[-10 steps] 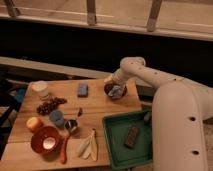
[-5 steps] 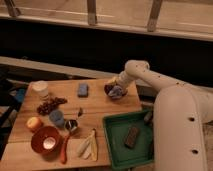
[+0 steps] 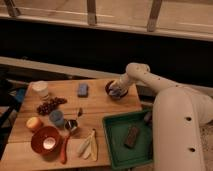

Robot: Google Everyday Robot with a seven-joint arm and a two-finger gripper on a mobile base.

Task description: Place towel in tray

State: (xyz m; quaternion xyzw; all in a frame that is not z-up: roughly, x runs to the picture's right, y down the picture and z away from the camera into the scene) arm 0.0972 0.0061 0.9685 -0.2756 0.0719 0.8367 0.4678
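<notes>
My gripper [image 3: 116,91] reaches down into a dark bowl [image 3: 111,90] at the back right of the wooden table [image 3: 100,107]. A pale bluish cloth-like bundle [image 3: 119,93], perhaps the towel, shows at the gripper inside the bowl. I cannot tell whether it is held. The green tray [image 3: 114,144] sits at the front right edge of the table, with a dark brown block [image 3: 132,136] lying in it. My white arm [image 3: 175,107] runs from the right foreground over the tray's right side and hides that side.
A blue sponge [image 3: 83,89] lies left of the bowl. On the left are a white cup [image 3: 40,89], dark grapes [image 3: 50,105], a blue cup [image 3: 56,117], a small metal cup [image 3: 71,125], an orange [image 3: 34,123], an orange bowl [image 3: 46,140], a carrot [image 3: 64,149] and a banana peel [image 3: 88,145].
The arm's elbow has shifted slightly right and down. The gripper has stayed at the dark bowl. Nothing else on the table has moved.
</notes>
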